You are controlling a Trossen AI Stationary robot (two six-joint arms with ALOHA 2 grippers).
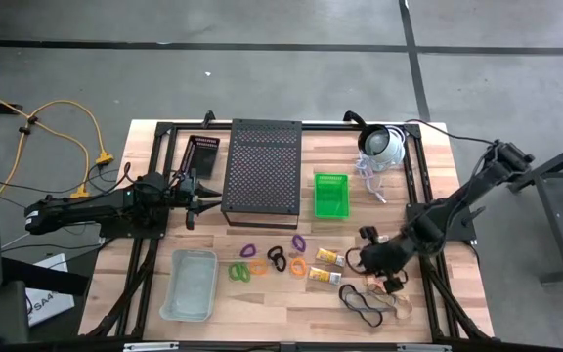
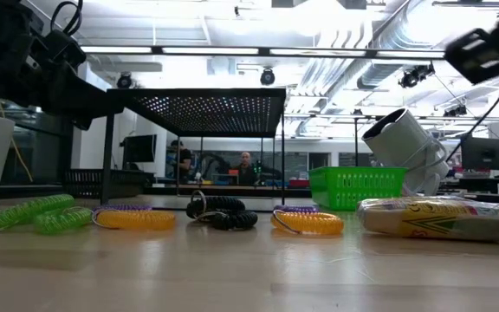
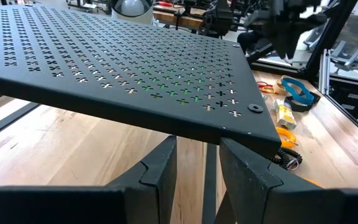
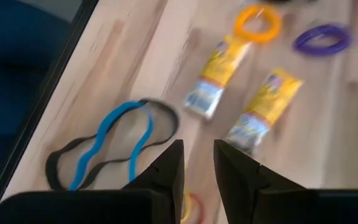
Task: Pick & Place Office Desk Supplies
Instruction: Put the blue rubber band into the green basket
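Hovering low over the surface [image 1: 291,313], the right hand [image 4: 197,163] is slightly parted and empty above two yellow-and-white packets [image 4: 219,76] lying slantwise, parallel. Rubber bands [image 4: 107,146] curl just beside; coiled loops [image 1: 272,262] spread farther off, the left hand [image 3: 196,163] empty, parted, beside the black mesh stand [image 1: 262,166].

Coiled loops lie flat in a loose row on the tabletop [image 1: 262,303]: green loop [image 1: 237,271], purple loop [image 1: 247,251], orange loop [image 1: 257,268], black loop [image 1: 278,259]. Beside them rest two yellow-and-white packets [image 1: 326,257], lying side by side. Nearer the right edge, thin black and blue rubber bands [image 1: 362,299] sprawl overlapping.
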